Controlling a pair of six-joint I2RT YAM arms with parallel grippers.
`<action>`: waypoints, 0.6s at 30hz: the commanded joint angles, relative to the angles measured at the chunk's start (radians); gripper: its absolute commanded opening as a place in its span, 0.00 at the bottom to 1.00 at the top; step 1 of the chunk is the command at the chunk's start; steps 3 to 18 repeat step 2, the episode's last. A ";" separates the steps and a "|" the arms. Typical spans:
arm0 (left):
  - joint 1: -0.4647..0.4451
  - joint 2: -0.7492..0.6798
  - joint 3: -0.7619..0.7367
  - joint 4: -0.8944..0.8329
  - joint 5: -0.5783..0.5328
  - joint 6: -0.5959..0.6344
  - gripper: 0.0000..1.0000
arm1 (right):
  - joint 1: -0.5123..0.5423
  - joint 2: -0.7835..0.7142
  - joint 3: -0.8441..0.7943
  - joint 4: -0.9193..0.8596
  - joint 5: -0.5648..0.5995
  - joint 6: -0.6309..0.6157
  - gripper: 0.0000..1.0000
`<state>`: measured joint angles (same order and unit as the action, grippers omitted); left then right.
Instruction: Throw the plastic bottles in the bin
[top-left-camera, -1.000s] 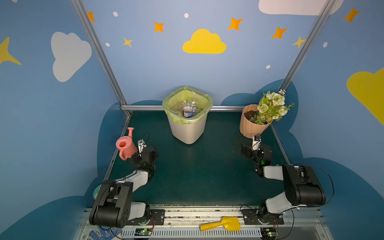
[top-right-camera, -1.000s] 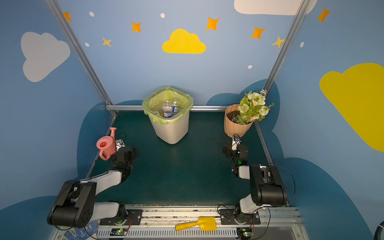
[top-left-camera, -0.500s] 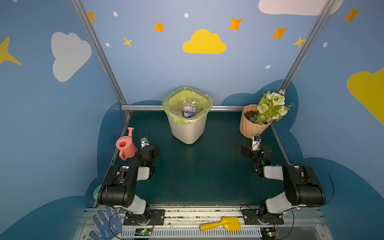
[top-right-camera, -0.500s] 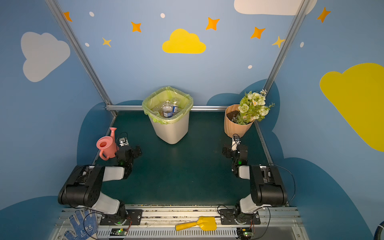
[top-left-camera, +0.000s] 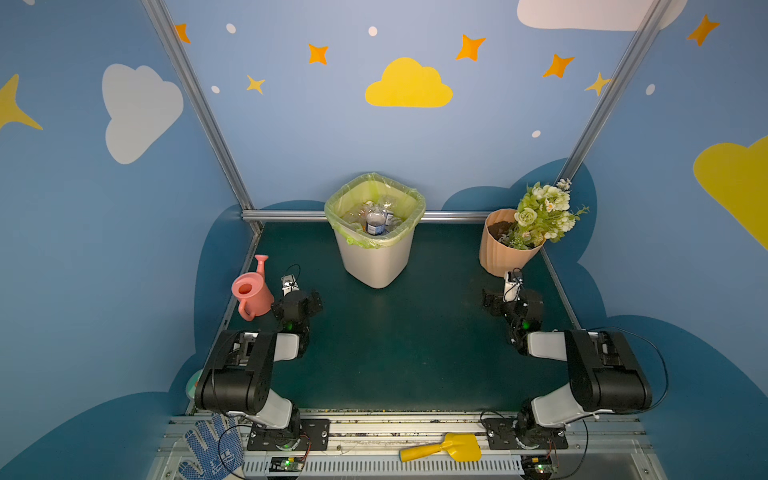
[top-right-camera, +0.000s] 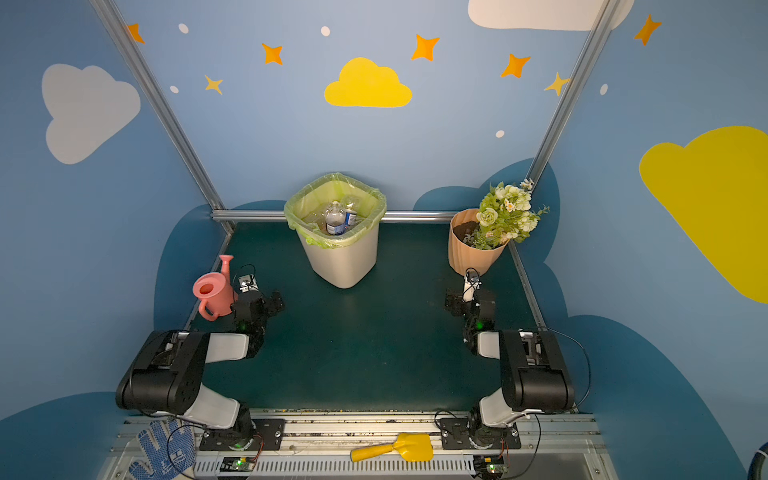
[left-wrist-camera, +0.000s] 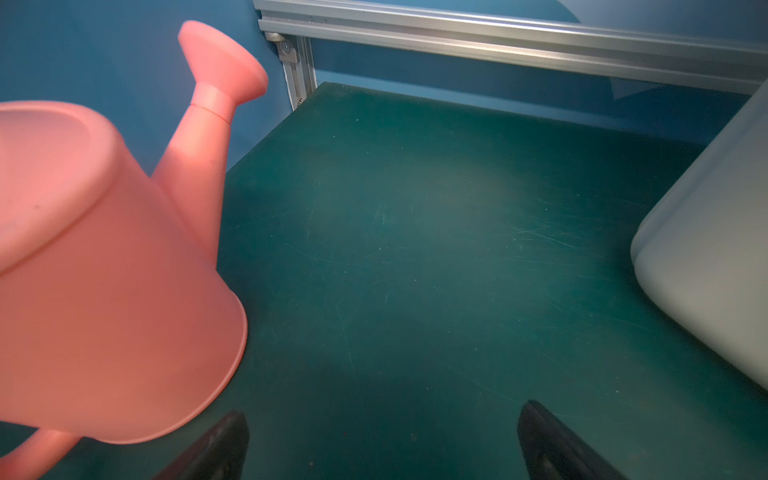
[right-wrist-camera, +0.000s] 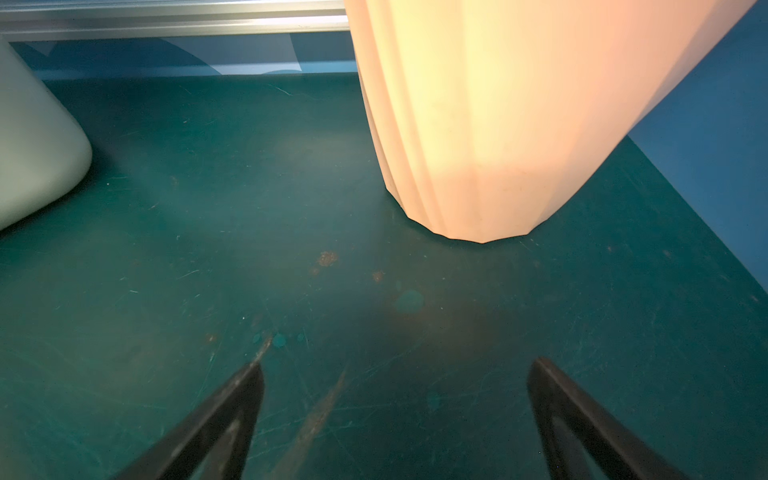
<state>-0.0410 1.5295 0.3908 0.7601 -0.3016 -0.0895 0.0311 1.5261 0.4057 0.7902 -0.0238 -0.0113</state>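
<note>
The off-white bin (top-left-camera: 376, 262) (top-right-camera: 345, 264) with its yellow-green liner stands at the back middle of the green mat. Several clear plastic bottles (top-left-camera: 376, 222) (top-right-camera: 336, 220) lie inside it; one with a blue label is on top. No bottle shows on the mat. My left gripper (top-left-camera: 298, 305) (left-wrist-camera: 384, 409) hangs open and empty low over the mat, beside the pink watering can (top-left-camera: 251, 291) (left-wrist-camera: 104, 270); the bin's wall (left-wrist-camera: 715, 257) is off to its other side. My right gripper (top-left-camera: 509, 301) (right-wrist-camera: 397, 365) is open and empty too, just in front of the peach flowerpot (top-left-camera: 500, 249) (right-wrist-camera: 498, 124).
Flowers (top-left-camera: 544, 214) lean out of the flowerpot towards the right wall. A yellow scoop (top-left-camera: 442, 451) and a blue-dotted glove (top-left-camera: 210, 449) lie on the front rail. Aluminium rails (top-left-camera: 291, 215) edge the mat at the back and sides.
The left arm has folded back towards its base, uncovering the glove on the front rail; its gripper stays by the watering can. The right arm has not moved.
</note>
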 joint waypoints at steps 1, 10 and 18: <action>0.004 -0.008 0.015 0.013 0.001 -0.004 1.00 | 0.005 -0.014 0.005 -0.008 0.001 0.005 0.97; 0.004 -0.007 0.014 0.013 0.002 -0.004 1.00 | 0.005 -0.012 0.005 -0.009 0.000 0.005 0.97; 0.004 -0.007 0.014 0.013 0.002 -0.004 1.00 | 0.005 -0.012 0.005 -0.009 0.000 0.005 0.97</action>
